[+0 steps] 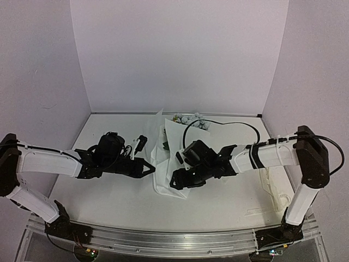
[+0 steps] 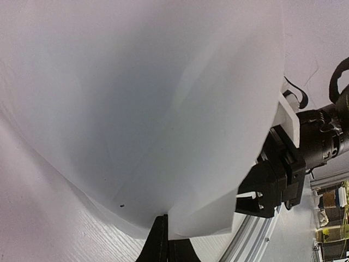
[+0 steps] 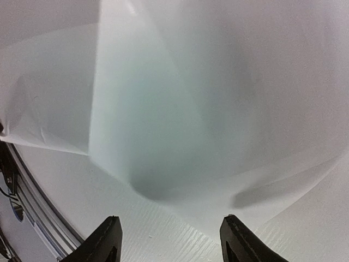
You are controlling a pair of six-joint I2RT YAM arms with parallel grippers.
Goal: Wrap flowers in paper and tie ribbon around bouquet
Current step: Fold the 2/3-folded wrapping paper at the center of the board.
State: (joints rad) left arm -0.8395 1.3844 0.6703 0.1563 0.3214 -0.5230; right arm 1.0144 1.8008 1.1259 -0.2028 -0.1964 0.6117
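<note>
The white paper lies crumpled and partly folded up in the middle of the table, and it fills the left wrist view and the right wrist view. The flowers show as pale blue and white blooms at the paper's far end. My left gripper is shut on the paper's near left edge and holds it lifted. My right gripper stands open, low over the table at the paper's right side, with nothing between its fingers. A pale cream shape under the right arm looks like the ribbon.
A black cable arcs over the table behind the right arm. The right arm's gripper body shows just past the paper's edge in the left wrist view. The metal rail runs along the near table edge.
</note>
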